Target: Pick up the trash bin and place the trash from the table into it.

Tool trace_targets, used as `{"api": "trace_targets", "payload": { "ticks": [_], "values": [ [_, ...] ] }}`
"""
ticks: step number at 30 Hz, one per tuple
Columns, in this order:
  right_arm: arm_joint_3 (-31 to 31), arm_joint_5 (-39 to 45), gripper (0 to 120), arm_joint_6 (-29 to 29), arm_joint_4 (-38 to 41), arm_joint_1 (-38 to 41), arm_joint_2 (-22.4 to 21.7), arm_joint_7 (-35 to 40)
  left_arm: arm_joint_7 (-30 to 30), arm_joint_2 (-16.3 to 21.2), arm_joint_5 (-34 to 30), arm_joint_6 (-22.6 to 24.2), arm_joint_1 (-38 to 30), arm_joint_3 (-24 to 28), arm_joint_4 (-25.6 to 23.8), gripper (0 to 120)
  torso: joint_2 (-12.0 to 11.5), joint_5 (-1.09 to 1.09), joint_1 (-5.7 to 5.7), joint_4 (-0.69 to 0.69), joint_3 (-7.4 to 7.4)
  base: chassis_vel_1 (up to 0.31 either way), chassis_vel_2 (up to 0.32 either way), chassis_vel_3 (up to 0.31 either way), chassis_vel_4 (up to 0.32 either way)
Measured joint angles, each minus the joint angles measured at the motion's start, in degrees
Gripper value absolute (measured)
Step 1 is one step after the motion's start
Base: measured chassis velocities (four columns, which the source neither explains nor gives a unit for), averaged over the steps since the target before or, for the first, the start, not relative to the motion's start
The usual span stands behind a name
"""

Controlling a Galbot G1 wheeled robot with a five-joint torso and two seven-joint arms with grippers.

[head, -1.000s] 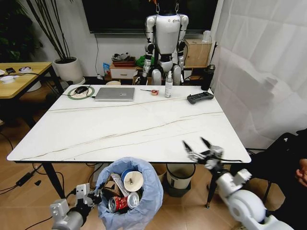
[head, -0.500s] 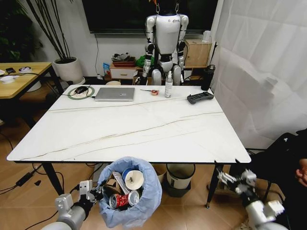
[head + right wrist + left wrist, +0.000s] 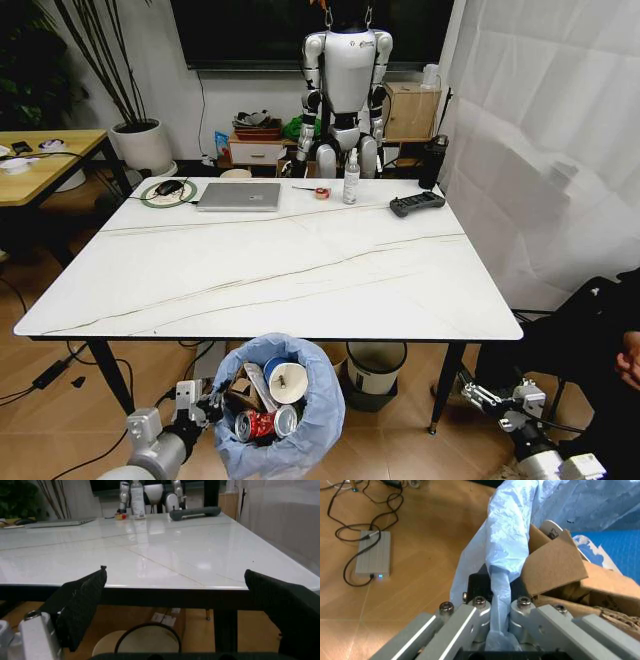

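The trash bin (image 3: 285,440), lined with a crinkly light-blue bag, hangs below the near edge of the table (image 3: 300,270). My left gripper (image 3: 205,408) is shut on the bin's rim; in the left wrist view its fingers (image 3: 475,615) pinch the bag's edge (image 3: 502,555). Trash lies inside: a crushed red can (image 3: 258,425), a blue paper cup (image 3: 283,378) and brown cardboard (image 3: 555,566). My right gripper (image 3: 488,395) hangs open and empty, below the table's near right corner. Its black pads (image 3: 80,603) stand wide apart, facing the table edge (image 3: 160,592).
At the table's far side lie a silver laptop (image 3: 238,196), a black game controller (image 3: 417,203) and a spray bottle (image 3: 351,178). A white bin with a black rim (image 3: 375,365) stands under the table. A humanoid robot (image 3: 345,80) stands behind; a white curtain (image 3: 550,150) hangs at right.
My right gripper has dropped from the table's near edge to below it, moving right. The bin in my left gripper has shifted slightly right and lower.
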Motion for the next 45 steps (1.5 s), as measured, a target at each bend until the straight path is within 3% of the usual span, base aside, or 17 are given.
{"api": "trace_targets", "payload": {
  "ticks": [19, 45],
  "values": [
    [-0.23, 0.15, 100, -0.1, 0.01, 0.2, -0.15, 0.0, 1.14, -2.26, 2.49, -1.66, 1.01, -0.62, 1.31, 0, -0.26, 0.0, -0.13, 0.0, -0.11, 0.0, 0.0, 0.0, 0.0],
    [-0.3, 0.25, 100, -0.17, 0.08, 0.26, -0.2, 0.07, 3.57, -6.64, 4.33, -2.39, 0.03, -3.21, 8.18, 0, -9.12, -0.01, -4.18, 0.0, -4.91, 0.0, 0.0, 0.0, 0.0]
  ]
}}
